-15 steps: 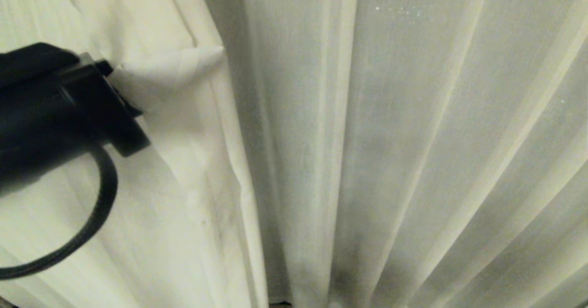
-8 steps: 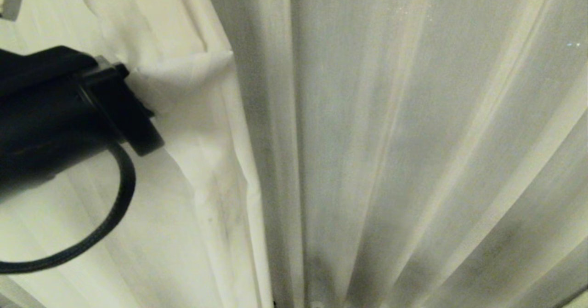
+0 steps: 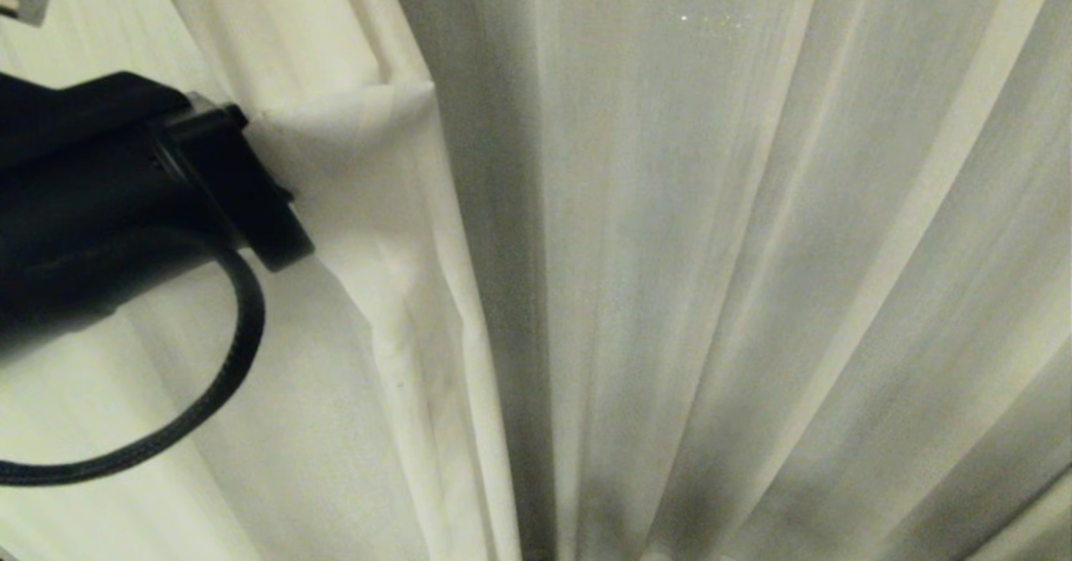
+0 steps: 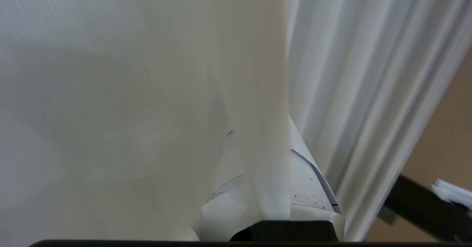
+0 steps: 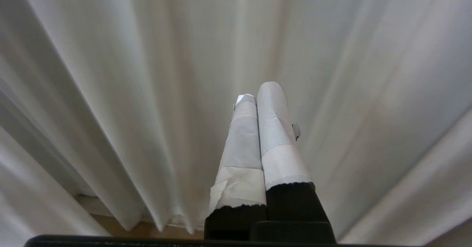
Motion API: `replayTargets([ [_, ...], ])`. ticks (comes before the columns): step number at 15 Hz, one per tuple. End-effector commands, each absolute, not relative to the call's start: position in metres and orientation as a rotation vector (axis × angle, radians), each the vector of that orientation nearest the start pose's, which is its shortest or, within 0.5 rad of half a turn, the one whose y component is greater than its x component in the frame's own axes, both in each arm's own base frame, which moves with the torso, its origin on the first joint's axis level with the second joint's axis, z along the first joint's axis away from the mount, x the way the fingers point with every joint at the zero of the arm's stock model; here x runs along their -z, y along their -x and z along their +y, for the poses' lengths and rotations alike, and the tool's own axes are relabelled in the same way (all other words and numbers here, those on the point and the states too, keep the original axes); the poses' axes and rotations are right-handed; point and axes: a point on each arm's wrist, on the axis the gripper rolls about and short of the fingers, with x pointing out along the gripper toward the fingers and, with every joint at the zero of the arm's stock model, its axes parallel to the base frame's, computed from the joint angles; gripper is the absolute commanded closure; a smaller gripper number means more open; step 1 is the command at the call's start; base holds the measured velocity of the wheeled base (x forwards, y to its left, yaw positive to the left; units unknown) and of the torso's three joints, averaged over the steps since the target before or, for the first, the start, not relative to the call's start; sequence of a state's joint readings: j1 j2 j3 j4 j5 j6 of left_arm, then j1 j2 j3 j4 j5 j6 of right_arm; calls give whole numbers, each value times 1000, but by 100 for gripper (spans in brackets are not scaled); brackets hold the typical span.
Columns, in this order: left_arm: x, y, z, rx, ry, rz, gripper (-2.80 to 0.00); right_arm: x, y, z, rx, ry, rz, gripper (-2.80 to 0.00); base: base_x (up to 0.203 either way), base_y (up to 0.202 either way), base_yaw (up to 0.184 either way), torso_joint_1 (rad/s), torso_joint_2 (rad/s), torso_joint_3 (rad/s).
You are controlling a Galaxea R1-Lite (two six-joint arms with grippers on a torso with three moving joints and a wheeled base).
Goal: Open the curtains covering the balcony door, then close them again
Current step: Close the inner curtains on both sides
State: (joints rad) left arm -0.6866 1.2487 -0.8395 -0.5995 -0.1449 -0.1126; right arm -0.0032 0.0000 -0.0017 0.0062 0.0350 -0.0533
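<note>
So the curtains fill pretty much the whole head view, no glass showing, so I'd guess we're on the closing half or barely started. Left gripper is pinched on the left panel's edge. Right gripper hangs clamped empty.

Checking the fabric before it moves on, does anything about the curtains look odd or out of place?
Only the grip itself: the left gripper is shut on the left curtain's edge, bunching it into a creased fold. The right curtain hangs in even pleats. No tears show.
</note>
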Motion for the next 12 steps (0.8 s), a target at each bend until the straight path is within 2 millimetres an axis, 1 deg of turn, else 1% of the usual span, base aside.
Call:
replayTargets([
  [1,-303,-151,-126,833,159,-137,0,-75,23,1,-32,54,4,0,0,-191,3,-1,3,2],
  [3,-303,-152,-125,819,159,-137,0,-75,23,1,-32,54,4,0,0,-189,-1,3,2,5],
  [5,-303,-153,-124,768,164,-139,0,-75,23,1,-32,54,4,0,0,-141,0,1,0,3],
  [8,-303,-159,-118,664,168,-142,0,-75,23,1,-32,54,4,0,0,-18,0,1,1,4],
  [12,-302,-172,-96,487,165,-153,0,-75,23,1,-32,54,4,0,0,0,0,0,0,0],
])
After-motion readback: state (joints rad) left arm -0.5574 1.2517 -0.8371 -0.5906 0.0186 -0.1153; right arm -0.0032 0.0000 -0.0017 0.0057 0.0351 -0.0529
